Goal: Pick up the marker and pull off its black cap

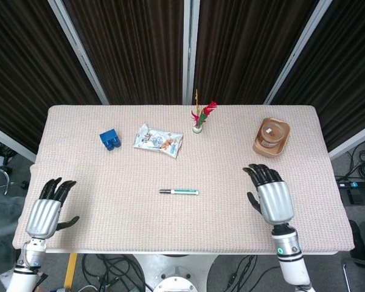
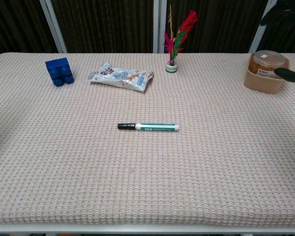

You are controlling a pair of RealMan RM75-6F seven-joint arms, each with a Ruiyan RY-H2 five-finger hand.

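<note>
The marker (image 1: 179,191) (image 2: 148,127) lies flat in the middle of the table, its white and green barrel pointing right and its black cap (image 2: 126,126) at the left end. My right hand (image 1: 271,193) hovers open to the marker's right, fingers apart, nothing in it; in the chest view only its dark fingertips (image 2: 290,73) show at the right edge. My left hand (image 1: 45,210) stays open at the table's front left corner, far from the marker, and is absent from the chest view.
A blue block (image 1: 110,139) and a snack packet (image 1: 158,140) lie at the back left. A feathered shuttlecock (image 1: 199,118) stands at the back centre. A tan bowl holding a lidded tub (image 1: 271,136) sits at the back right, close behind my right hand.
</note>
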